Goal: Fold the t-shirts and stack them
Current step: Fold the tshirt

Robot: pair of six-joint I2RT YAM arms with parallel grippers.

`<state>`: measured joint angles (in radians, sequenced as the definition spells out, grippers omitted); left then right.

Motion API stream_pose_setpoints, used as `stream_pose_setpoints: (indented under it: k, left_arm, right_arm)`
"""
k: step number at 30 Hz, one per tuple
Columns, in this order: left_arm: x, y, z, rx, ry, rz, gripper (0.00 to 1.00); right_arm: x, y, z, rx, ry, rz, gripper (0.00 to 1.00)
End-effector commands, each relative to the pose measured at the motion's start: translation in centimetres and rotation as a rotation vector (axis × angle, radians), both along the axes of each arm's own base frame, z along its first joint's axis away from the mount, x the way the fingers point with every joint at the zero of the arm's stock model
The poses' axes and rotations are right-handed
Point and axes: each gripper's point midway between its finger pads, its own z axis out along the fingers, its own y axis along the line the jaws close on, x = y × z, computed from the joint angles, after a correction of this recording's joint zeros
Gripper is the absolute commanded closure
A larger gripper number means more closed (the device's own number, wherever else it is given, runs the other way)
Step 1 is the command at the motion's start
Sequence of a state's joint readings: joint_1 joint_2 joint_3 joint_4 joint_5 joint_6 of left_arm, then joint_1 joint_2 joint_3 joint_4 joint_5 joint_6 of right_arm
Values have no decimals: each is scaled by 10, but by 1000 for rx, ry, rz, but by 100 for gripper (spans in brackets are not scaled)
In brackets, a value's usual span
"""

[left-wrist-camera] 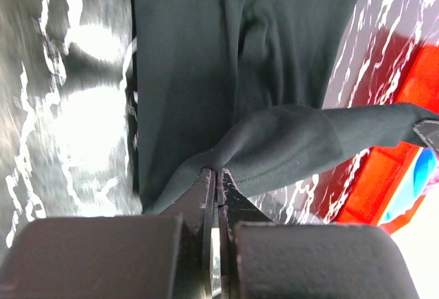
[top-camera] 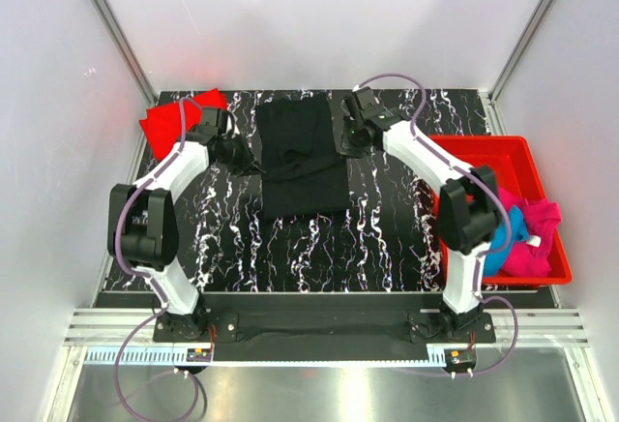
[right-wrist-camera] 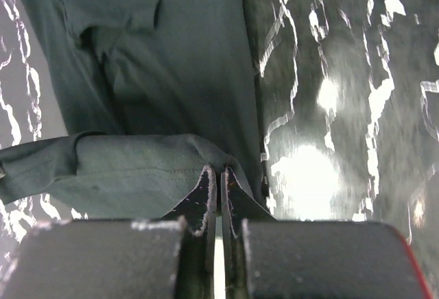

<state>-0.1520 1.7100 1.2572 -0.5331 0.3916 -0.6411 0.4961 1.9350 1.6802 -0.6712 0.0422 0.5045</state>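
The black t-shirt point(top-camera: 302, 156) lies partly folded on the marbled table at the middle back. My left gripper point(top-camera: 253, 163) is shut on its left edge, pinching a fold of dark cloth point(left-wrist-camera: 274, 141) at the fingertips point(left-wrist-camera: 217, 173). My right gripper point(top-camera: 343, 141) is shut on the shirt's right edge point(right-wrist-camera: 137, 169), with cloth bunched at its tips point(right-wrist-camera: 220, 170). A band of the cloth stretches between the two grippers. The red t-shirt point(top-camera: 179, 117) sits at the back left corner. The blue t-shirt point(top-camera: 503, 238) and the magenta t-shirt point(top-camera: 542, 238) lie crumpled together in the bin.
A rigid red plastic bin point(top-camera: 484, 151) stands at the right edge of the table, also in the left wrist view as the red bin point(left-wrist-camera: 405, 79). White walls enclose the table on three sides. Both arm bases are at the near edge.
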Motion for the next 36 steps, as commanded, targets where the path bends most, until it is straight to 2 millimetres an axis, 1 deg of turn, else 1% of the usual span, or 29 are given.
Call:
stream_pose_setpoints:
  k: [1, 2, 3, 4, 7, 11, 12, 13, 14, 16, 17, 20, 22, 24, 30, 33, 34, 36]
  left_arm:
    - [21, 2, 14, -27, -38, -33, 100]
    - [27, 6, 7, -30, -20, -20, 100]
    - [34, 8, 10, -34, -32, -18, 100]
    - [38, 11, 4, -36, -16, -11, 100]
    - [49, 14, 2, -47, -12, -2, 100]
    - [64, 12, 0, -55, -29, -16, 100]
    - [67, 11, -1, -57, -31, -19, 100]
    - [70, 12, -7, -55, -20, -19, 100]
    - [76, 12, -6, -57, -32, -19, 100]
    - [81, 12, -11, -70, -34, -23, 100]
    - [87, 12, -9, -77, -53, -20, 100]
    - [95, 17, -15, -67, -43, 7, 99]
    - [97, 21, -24, -69, -25, 20, 99]
    - [102, 20, -26, -78, -28, 24, 100]
    - [112, 25, -33, -73, -32, 41, 100]
    - [119, 29, -35, -65, -41, 47, 95]
    - [122, 30, -33, -59, -56, 46, 88]
    - [126, 32, -31, -62, -71, 49, 80]
  right_arm:
    - [22, 7, -5, -10, 2, 59, 100]
    - [31, 10, 3, -1, -21, 58, 100]
    - [33, 12, 0, 2, -9, 69, 100]
    - [41, 14, -3, 11, -7, 74, 100]
    - [51, 20, -7, 25, -6, 87, 100]
    - [62, 22, -13, 32, -3, 87, 100]
    - [65, 20, -14, 33, -1, 81, 100]
    - [66, 21, -19, 33, 6, 81, 100]
    - [69, 21, -16, 40, -1, 80, 100]
    - [73, 21, -20, 43, 2, 80, 100]
    - [75, 22, -21, 50, 3, 81, 100]
    - [79, 19, -29, 51, 18, 73, 98]
    - [83, 18, -36, 53, 30, 66, 98]
    - [86, 18, -41, 60, 36, 68, 97]
    - [97, 19, -44, 89, 26, 67, 98]
    - [101, 21, -48, 97, 29, 68, 97]
    - [104, 22, -50, 101, 29, 70, 94]
    - [107, 22, -53, 103, 28, 74, 89]
